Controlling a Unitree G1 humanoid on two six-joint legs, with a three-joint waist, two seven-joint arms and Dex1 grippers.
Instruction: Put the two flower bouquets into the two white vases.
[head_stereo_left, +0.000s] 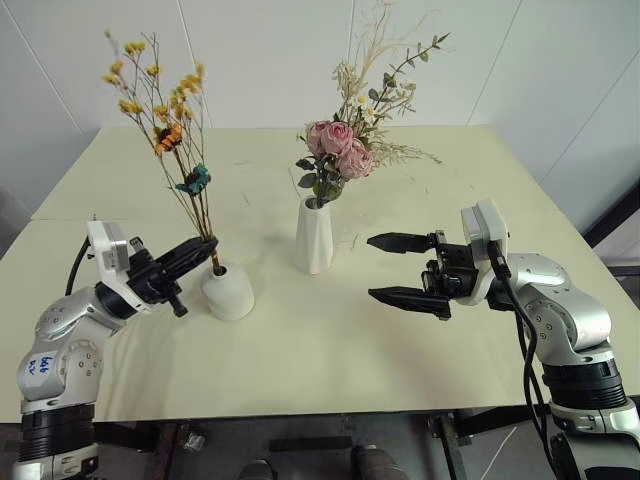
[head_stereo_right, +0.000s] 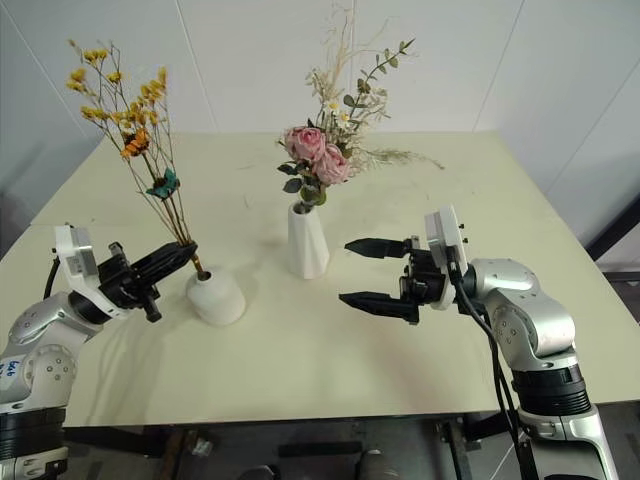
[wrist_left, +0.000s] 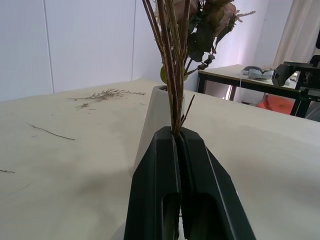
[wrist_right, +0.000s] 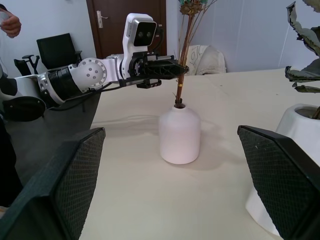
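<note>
Left tool (head_stereo_left: 205, 246) pinching yellow bouquet (head_stereo_left: 165, 110) stems above squat vase (head_stereo_left: 228, 291); right tool (head_stereo_left: 400, 268) spread wide, empty.

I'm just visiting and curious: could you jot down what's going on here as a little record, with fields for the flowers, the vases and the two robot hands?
Pink bouquet: standing in the tall vase
Yellow bouquet: stems in the mouth of the short vase
Left gripper: shut on the yellow bouquet's stems, just above the short vase
Right gripper: open, holding nothing, beside the tall vase
Table: pale, with a few dried bits lying on it
Remaining: release the yellow bouquet
</note>
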